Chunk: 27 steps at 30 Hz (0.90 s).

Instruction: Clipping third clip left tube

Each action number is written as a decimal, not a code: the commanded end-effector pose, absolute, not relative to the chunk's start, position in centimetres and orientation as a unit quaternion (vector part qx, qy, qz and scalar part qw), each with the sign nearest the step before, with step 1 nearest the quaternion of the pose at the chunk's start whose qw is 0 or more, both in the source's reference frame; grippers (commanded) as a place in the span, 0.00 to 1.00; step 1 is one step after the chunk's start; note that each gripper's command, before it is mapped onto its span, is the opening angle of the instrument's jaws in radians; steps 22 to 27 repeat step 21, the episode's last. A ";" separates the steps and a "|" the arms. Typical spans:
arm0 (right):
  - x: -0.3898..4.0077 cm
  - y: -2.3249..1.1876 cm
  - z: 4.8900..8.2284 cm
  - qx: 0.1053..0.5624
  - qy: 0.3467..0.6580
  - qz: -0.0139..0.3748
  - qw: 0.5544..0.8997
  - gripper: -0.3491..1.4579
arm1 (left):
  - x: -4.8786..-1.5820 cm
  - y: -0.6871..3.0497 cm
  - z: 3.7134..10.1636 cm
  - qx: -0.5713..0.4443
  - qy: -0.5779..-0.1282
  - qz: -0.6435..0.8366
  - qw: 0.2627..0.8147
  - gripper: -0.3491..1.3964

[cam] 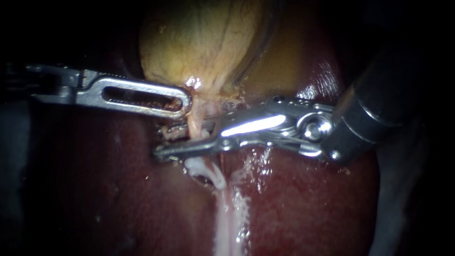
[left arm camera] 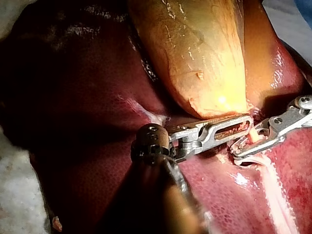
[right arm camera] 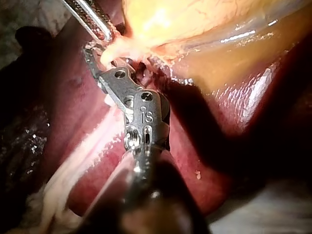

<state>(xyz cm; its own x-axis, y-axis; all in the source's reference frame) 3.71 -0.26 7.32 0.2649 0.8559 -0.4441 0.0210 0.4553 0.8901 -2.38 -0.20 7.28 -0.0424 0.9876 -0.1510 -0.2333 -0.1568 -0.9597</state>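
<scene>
The tube (cam: 194, 124) was a thin, pale pink-cream strand. It dropped from the neck of the yellow gallbladder (cam: 204, 42) onto the dark red liver (cam: 294, 199), and there it was, right in the gap of the right instrument (cam: 161, 142). Those jaws stood partly open, one on each side of the tube, with a clear gap between them and nothing pinched.

Just past the jaws sat a white lump (cam: 204, 170). Whether it was clip or tissue, I couldn't tell. A pale band (cam: 230, 218) ran on from it across the liver. Something brownish lay inside the upper jaw, too small to name.

Only the slotted top face of the left instrument (cam: 186, 101) showed, so I couldn't tell whether it held anything.

The left instrument reached in level from the left, its tip against the gallbladder's neck and just beside the tube. The right instrument slanted down from the upper right, bent at its wrist, with its jaws lying nearly level across the tube and its dark shaft cut off at the edge.
</scene>
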 end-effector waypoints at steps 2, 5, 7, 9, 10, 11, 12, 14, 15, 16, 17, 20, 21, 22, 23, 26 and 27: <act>3.72 -0.26 7.32 0.429 0.517 0.313 0.672 0.00 | -2.38 -0.20 7.28 -0.468 -0.403 0.599 0.509 0.00; 3.71 -0.27 7.33 0.432 0.507 0.312 0.677 0.00 | -2.38 -0.20 7.28 -0.468 -0.403 0.599 0.509 0.00; 3.71 -0.28 7.34 0.432 0.505 0.311 0.679 0.00 | -2.38 -0.20 7.28 -0.468 -0.403 0.599 0.509 0.00; 3.71 -0.29 7.35 0.432 0.505 0.310 0.679 0.00 | -2.38 -0.20 7.28 -0.468 -0.403 0.599 0.509 0.00; 3.71 -0.29 7.35 0.432 0.505 0.310 0.680 0.00 | -2.38 -0.20 7.29 -0.468 -0.403 0.599 0.509 0.00; 3.71 -0.30 7.35 0.432 0.504 0.310 0.680 0.00 | -2.38 -0.20 7.29 -0.468 -0.403 0.599 0.509 0.00; 3.71 -0.30 7.36 0.432 0.504 0.309 0.681 0.00 | -2.38 -0.19 7.29 -0.468 -0.403 0.599 0.509 0.00; 3.71 -0.30 7.36 0.432 0.503 0.309 0.682 0.00 | -2.38 -0.19 7.29 -0.468 -0.403 0.599 0.509 0.00; 3.71 -0.30 7.37 0.432 0.502 0.309 0.683 0.00 | -2.39 -0.19 7.29 -0.468 -0.403 0.599 0.509 0.00; 3.71 -0.30 7.37 0.432 0.502 0.309 0.683 0.00 | -2.39 -0.19 7.29 -0.468 -0.403 0.599 0.509 0.00; 3.71 -0.31 7.37 0.432 0.501 0.309 0.684 0.00 | -2.39 -0.19 7.29 -0.468 -0.403 0.599 0.509 0.00; 3.71 -0.31 7.39 0.432 0.499 0.308 0.686 0.00 | -2.39 -0.19 7.30 -0.468 -0.402 0.599 0.509 0.00; 3.71 -0.31 7.39 0.432 0.499 0.308 0.686 0.00 | -2.39 -0.19 7.30 -0.468 -0.403 0.599 0.509 0.00; 3.71 -0.31 7.39 0.432 0.499 0.308 0.686 0.00 | -2.39 -0.19 7.30 -0.468 -0.403 0.599 0.509 0.00; 3.71 -0.31 7.39 0.432 0.499 0.308 0.686 0.00 | -2.39 -0.19 7.30 -0.468 -0.403 0.599 0.509 0.00; 3.71 -0.31 7.39 0.432 0.499 0.308 0.686 0.00 | -2.39 -0.19 7.30 -0.468 -0.403 0.599 0.509 0.00; 3.71 -0.31 7.39 0.432 0.499 0.308 0.686 0.00 | -2.39 -0.19 7.30 -0.468 -0.403 0.599 0.509 0.00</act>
